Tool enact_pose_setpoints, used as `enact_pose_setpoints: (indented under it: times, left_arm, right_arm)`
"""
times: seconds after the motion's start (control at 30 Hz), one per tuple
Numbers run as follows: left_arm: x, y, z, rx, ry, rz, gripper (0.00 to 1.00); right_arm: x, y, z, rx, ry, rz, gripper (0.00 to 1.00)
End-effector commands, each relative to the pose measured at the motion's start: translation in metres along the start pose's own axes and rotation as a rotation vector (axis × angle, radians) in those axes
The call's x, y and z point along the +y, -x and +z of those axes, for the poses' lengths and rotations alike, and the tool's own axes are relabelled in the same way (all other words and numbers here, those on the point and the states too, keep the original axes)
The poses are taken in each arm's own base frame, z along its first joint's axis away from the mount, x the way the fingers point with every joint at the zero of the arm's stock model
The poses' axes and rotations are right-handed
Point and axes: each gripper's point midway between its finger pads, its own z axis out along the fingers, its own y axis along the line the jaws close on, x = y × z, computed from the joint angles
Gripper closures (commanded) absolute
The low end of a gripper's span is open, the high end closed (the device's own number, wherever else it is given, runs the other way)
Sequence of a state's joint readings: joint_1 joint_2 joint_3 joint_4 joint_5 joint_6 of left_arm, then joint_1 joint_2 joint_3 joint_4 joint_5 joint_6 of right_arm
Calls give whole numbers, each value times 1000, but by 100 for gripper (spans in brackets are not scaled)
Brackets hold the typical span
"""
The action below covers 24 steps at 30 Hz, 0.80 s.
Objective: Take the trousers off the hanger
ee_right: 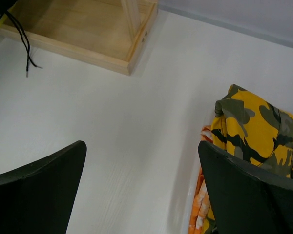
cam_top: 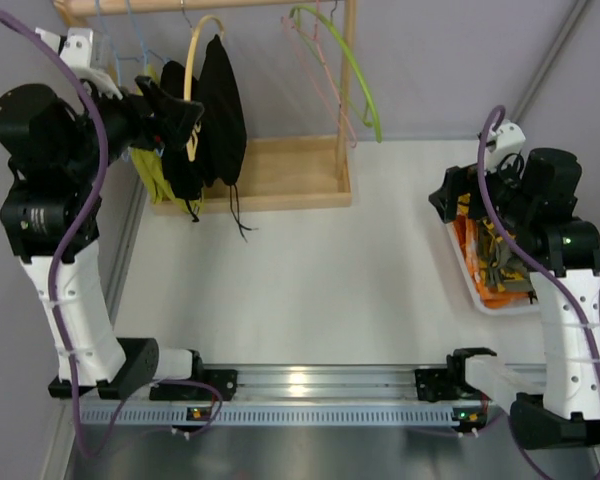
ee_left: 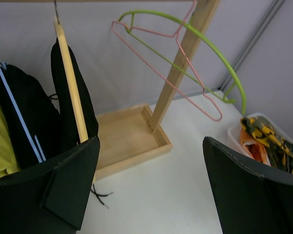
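Observation:
The cream-yellow hanger (cam_top: 194, 55) hangs on the wooden rail at the back left, with the black trousers (cam_top: 223, 105) draped over it and their drawstrings (cam_top: 238, 215) dangling to the table. In the left wrist view the hanger (ee_left: 71, 83) runs down between the trousers' folds (ee_left: 85, 105). My left gripper (cam_top: 183, 122) is open and empty, right at the hanger's lower end; its left finger (ee_left: 53, 190) overlaps the hanger's tip. My right gripper (cam_top: 448, 200) is open and empty above the table, beside the bin at the right.
A second black garment (ee_left: 24, 112) on a blue wire hanger and a yellow cloth (ee_left: 0, 141) hang left of the trousers. Green (ee_left: 219, 58) and pink (ee_left: 185, 73) hangers hang by the wooden post (ee_left: 180, 68). The rack's wooden tray (cam_top: 280, 170) sits below. A white bin (cam_top: 460, 262) holds camouflage cloth (ee_right: 254, 122).

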State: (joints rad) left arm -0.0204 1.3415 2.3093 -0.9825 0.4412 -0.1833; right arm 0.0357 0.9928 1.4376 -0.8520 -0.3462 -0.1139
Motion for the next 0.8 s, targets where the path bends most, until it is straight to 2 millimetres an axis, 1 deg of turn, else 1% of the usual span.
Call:
enact_pose_setpoints:
  times: [0.0, 0.03, 0.1, 0.13, 0.2, 0.27, 0.3, 0.37, 0.4, 0.47, 0.53, 0.6, 0.67, 0.7, 0.77]
  left_arm:
    - [16, 38, 31, -139, 41, -85, 8]
    - [20, 41, 37, -153, 45, -86, 9]
    - [37, 38, 53, -166, 96, -103, 11]
    - [42, 45, 58, -199, 106, -90, 14]
    - [61, 36, 76, -193, 156, -96, 16]
    - [71, 33, 88, -190, 176, -97, 21]
    - [83, 26, 99, -174, 211, -107, 22]
    - [94, 19, 108, -158, 240, -93, 24]
    - [103, 9, 117, -136, 263, -95, 25]
    - [113, 0, 125, -112, 290, -65, 26]
    - [117, -15, 137, -71, 280, -59, 26]
    - [117, -27, 145, -33, 265, -21, 28]
    - [120, -36, 150, -11, 272, 20, 29]
    - [119, -43, 155, 6, 273, 32, 31]
    - [122, -50, 161, 20, 291, 60, 32]
  right_arm:
    - [-3, 34, 0, -92, 3, -12, 1]
    - [-3, 36, 0, -95, 3, -13, 1]
    - [-4, 37, 3, -93, 0, -11, 1]
    - [-5, 38, 4, -93, -1, -11, 1]
    - [-5, 37, 5, -90, 1, -7, 1]
    - [-5, 34, 8, -82, 5, -2, 1]
    - [-6, 33, 9, -79, 5, -3, 1]
    - [-5, 31, 10, -75, 9, 0, 1]
    - [-6, 30, 11, -71, 8, 0, 1]
    - [-6, 30, 11, -71, 7, -1, 1]
    - [-6, 31, 11, -72, 6, -6, 1]
    - [-7, 29, 13, -65, 5, -3, 1]
    - [-7, 28, 15, -61, 8, 1, 1]
    - [-7, 28, 15, -61, 10, 3, 1]
    - [-7, 26, 16, -57, 9, 4, 1]
